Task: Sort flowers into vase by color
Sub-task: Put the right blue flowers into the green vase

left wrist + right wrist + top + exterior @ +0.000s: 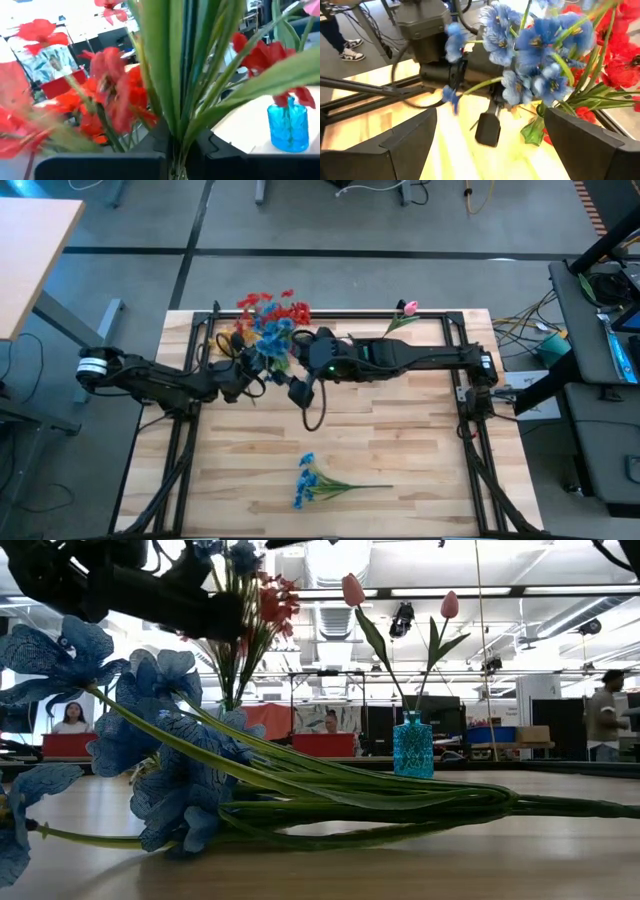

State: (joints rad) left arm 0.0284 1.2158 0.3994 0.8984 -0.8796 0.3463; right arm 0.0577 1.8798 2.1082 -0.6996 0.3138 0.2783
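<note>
A bunch of red (pixel 272 310), blue (pixel 272 340) and yellow blooms on green stems stands at the table's far left; what its lower ends stand in is hidden. My left gripper (pixel 177 150) is shut on green stems in that bunch. My right gripper (pixel 490 145) hovers open just right of the bunch, its fingers around nothing. Another blue spray (pixel 315 480) lies flat on the table near the front edge, filling the low view (pixel 200 770). Two pink tulips (pixel 352 590) stand in a small blue vase (pixel 412 745) at the far side. My left gripper pinches a bundle of green stems and long leaves (pixel 175 125) between its two fingers, coming in level from the table's left. The stems rise upright above the fingers, with red blooms (pixel 115 80) close beside. Which spray the stems belong to, I cannot tell.
A black frame (pixel 450 330) runs along the table's far, left and right edges. The near half of the wooden table holds only the lying blue spray. People and desks show in the room beyond the table.
</note>
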